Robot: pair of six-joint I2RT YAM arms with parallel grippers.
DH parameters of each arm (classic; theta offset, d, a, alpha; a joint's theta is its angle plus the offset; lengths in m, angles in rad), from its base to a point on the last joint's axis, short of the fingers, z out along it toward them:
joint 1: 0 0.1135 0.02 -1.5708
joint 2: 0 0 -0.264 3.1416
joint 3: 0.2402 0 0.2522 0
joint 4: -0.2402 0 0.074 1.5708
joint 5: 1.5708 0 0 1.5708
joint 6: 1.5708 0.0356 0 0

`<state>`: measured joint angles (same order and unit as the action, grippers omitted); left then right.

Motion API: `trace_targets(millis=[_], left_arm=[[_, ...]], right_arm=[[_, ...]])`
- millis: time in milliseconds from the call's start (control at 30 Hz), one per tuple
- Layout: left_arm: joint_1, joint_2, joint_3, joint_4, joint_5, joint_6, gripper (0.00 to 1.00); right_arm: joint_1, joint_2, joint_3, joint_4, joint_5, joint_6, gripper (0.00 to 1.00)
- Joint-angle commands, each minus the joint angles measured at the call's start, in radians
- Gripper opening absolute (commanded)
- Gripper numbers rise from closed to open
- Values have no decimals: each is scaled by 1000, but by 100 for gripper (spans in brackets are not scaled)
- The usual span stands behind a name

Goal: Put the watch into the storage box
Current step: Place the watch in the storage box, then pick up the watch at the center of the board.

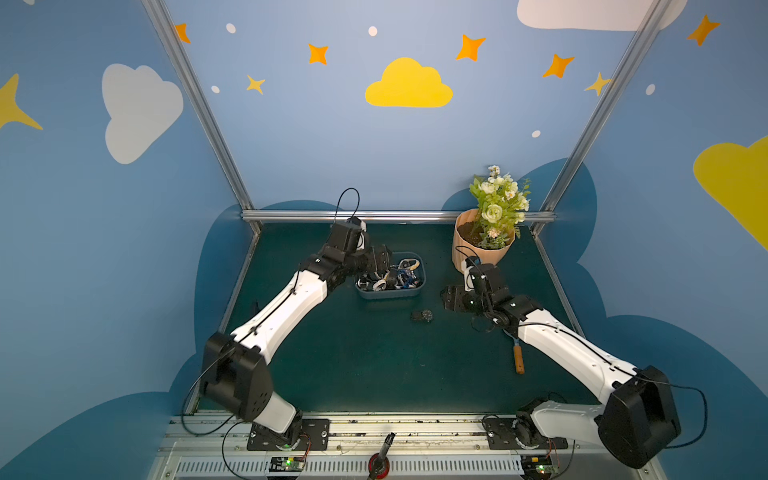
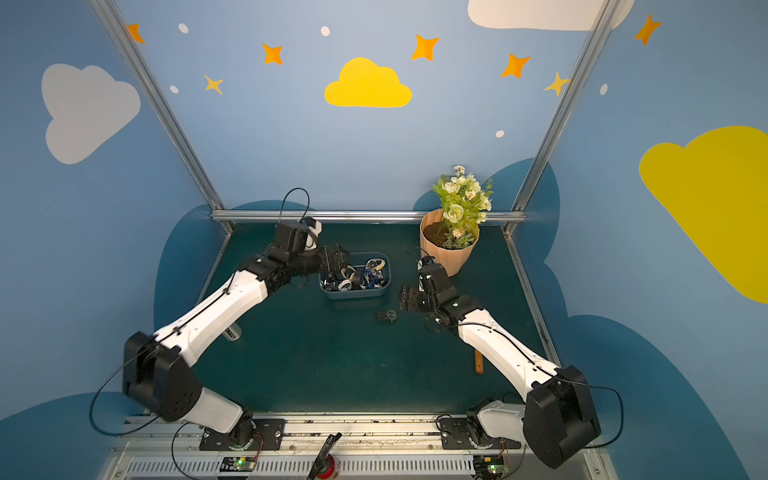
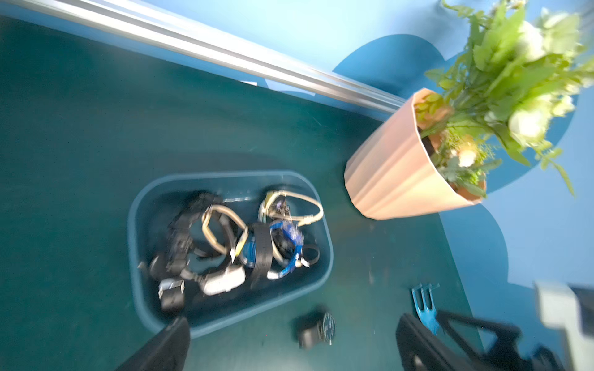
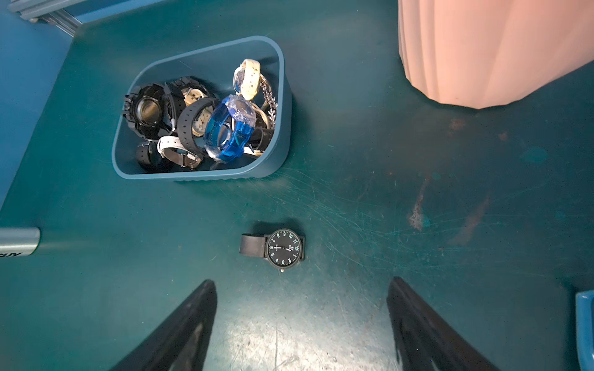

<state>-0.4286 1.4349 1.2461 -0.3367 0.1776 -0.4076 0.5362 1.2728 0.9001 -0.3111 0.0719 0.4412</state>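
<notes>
Probably light, with a hard slick case and floppy strap, the watch [image 4: 279, 248] lies mid-table just short of the box [image 4: 199, 175]; the right claw [image 4: 301, 281], spread like the left claw [image 3: 291, 319], should pinch across its case.

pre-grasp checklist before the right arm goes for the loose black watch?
1. Right gripper open and empty: ok.
2. Black watch lying free on the mat, just ahead of the open jaws: ok.
3. Storage box upright, top open, partly filled with watches: ok.
4. Left gripper clear of the box: not ok, it hangs open over one end.
5. Flowerpot apart from watch and box: ok.
6. Strap buckled or loose: cannot tell.
</notes>
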Motion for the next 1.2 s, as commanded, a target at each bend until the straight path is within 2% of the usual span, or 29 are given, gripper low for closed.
trace_targets(millis=[0, 167, 267, 467, 633, 767, 933, 1167], left_arm=[[-1, -151, -178, 29, -48, -17, 100], [1, -395, -496, 148, -83, -80, 100], [-1, -484, -596, 191, -90, -109, 100], [1, -536, -608, 112, -123, -140, 100], [0, -523, -637, 151, -112, -166, 100], [1, -516, -621, 136, -109, -168, 100], [1, -525, -633, 120, -113, -166, 100], [0, -556, -640, 99, -132, -172, 100]], right_arm=[[-5, -26, 0, -3, -4, 9, 84], [-4, -7, 4, -3, -16, 3, 84], [-4, 16, 10, 13, -63, 3, 84], [18, 83, 74, -32, -92, -10, 84], [100, 143, 114, -97, 23, -17, 81], [172, 218, 162, -130, 80, -18, 73], [212, 339, 228, -141, 70, -29, 52], [242, 469, 302, -150, 57, -21, 43]])
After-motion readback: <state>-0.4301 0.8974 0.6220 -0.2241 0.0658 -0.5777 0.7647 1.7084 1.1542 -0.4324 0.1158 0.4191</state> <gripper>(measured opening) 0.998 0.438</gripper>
